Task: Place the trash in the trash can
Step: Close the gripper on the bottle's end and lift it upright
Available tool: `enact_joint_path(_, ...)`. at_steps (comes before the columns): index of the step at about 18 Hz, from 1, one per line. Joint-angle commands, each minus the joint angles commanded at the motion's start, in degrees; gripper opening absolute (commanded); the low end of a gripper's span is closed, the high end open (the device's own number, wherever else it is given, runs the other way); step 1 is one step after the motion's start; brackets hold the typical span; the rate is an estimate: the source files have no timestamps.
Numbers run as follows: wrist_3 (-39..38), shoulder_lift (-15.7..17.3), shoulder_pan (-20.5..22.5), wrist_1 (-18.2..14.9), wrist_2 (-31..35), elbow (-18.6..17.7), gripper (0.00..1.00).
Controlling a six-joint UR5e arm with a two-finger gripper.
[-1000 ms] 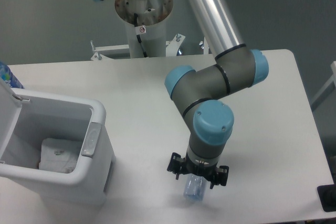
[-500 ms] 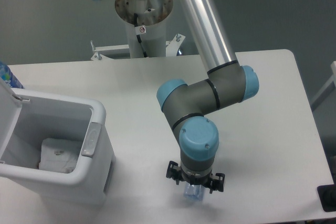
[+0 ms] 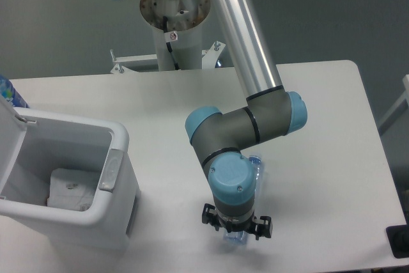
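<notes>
Trash can [image 3: 118,187] stands open at the near left holding the paper wrapper [image 3: 69,190], while the gripper [image 3: 236,231] straddles the clear bottle [image 3: 254,169], jaws open.

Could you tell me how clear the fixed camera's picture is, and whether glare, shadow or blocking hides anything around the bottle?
Fixed camera: soft, even light, the whole picture slightly blurry. A bright glare streak runs along the silver arm tube. The wrist covers most of the bottle, but both spread gripper fingers show. The trash can casts only a faint shadow.
</notes>
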Motion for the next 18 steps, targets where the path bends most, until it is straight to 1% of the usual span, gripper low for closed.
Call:
enact_joint_path(4,-0.62,-0.88,-0.09,0.0,2.89,0.09,1.0)
enact_joint_path(12,-2.28,-1.93,-0.53,0.26,4.75,0.44,1.0)
enact_joint_path(15,-3.08,-2.55,-0.62,0.35,4.83,0.79,0.93)
enact_joint_path(18,-3.17,-2.81,-0.62,0.35,5.27,0.79,0.9)
